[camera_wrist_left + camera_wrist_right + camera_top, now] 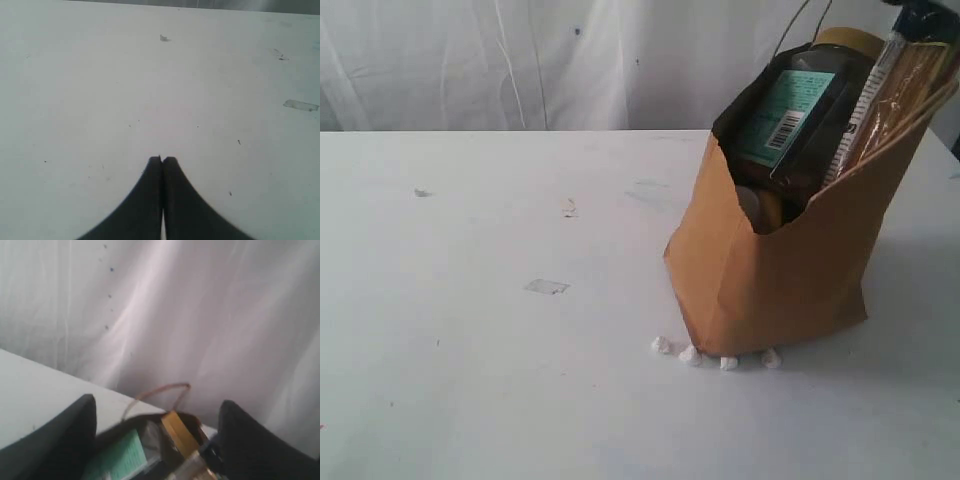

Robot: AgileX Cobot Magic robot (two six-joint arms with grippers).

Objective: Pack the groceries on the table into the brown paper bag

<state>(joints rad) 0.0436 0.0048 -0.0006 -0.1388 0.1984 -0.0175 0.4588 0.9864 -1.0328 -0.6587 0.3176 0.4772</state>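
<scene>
the brown paper bag [770,270] stands on the right part of the white table [470,300], its mouth open and its body leaning a little; inside it a clear jar [800,110] sits tilted, its gold lid [850,38] rising above the rim and its teal label [782,115] with a barcode facing the camera; the long spaghetti packet [900,95] leans against the jar on the side nearer the edge of the view, its top end poking out of the bag; lower down in the opening there is something yellowish and pale (too hidden to name); a thin twine handle [790,30] loops up behind the jar; four small white crumbs [692,354] lie in a row on the table, touching or just beside the bag's front bottom edge; a clear scrap of tape [546,287] lies flat well to the left of the bag; a white curtain [520,60] hangs behind the table; the left claw [161,159] has its two dark fingers pressed together with nothing between them, over bare tabletop; the right claw [157,402] is above the bag's mouth, its fingers [70,435] spread wide apart and gripping nothing, with the handle, the lid and the label visible below between them.
</scene>
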